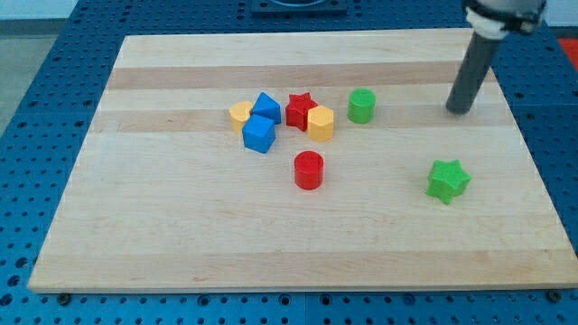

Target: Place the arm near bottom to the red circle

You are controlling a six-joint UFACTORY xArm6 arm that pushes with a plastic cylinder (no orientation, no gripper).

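The red circle block (pixel 308 170) stands near the middle of the wooden board (pixel 181 235). My tip (pixel 460 110) rests on the board at the view's upper right, far to the right of and above the red circle. Nothing touches the red circle. A cluster sits just above it: a red star (pixel 299 110), a yellow block (pixel 321 123), a blue triangle-like block (pixel 265 105), a blue cube (pixel 258 134) and a yellow heart (pixel 239 114).
A green cylinder (pixel 361 106) stands right of the cluster, between it and my tip. A green star (pixel 447 180) lies at the right, below my tip. A blue pegboard surface (pixel 36 108) surrounds the board.
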